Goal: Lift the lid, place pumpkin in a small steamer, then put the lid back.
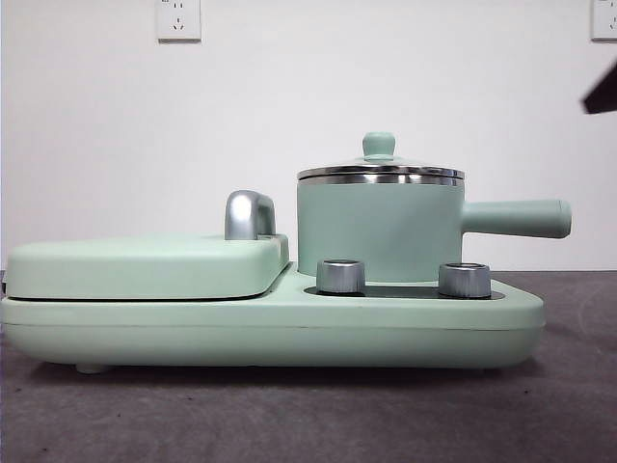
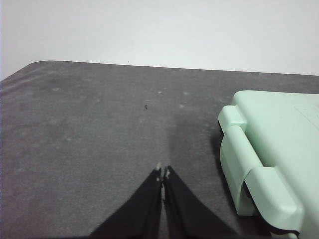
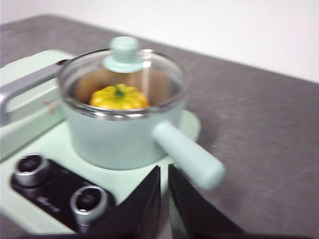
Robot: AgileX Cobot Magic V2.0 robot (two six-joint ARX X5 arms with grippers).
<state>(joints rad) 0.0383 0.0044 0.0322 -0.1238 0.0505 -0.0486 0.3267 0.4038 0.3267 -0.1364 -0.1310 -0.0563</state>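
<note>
The small steamer [image 1: 379, 229] stands on the right half of the mint-green cooker, its long handle [image 1: 516, 218] pointing right. The glass lid [image 1: 380, 170] with its mint knob sits on the pot's rim. Through the glass, the right wrist view shows the yellow pumpkin [image 3: 119, 97] inside the steamer [image 3: 119, 134], under the lid [image 3: 123, 62]. My right gripper [image 3: 164, 172] hangs shut and empty a little way back from the handle [image 3: 188, 155]. My left gripper [image 2: 163, 173] is shut and empty over bare grey table, beside the cooker's corner [image 2: 249, 169].
The flat griddle cover [image 1: 145, 265] with a chrome handle [image 1: 249, 214] fills the cooker's left half. Two chrome dials [image 1: 340, 276] [image 1: 464, 280] sit below the pot. A black arm tip [image 1: 600, 95] shows at the upper right. Grey table surrounds the cooker.
</note>
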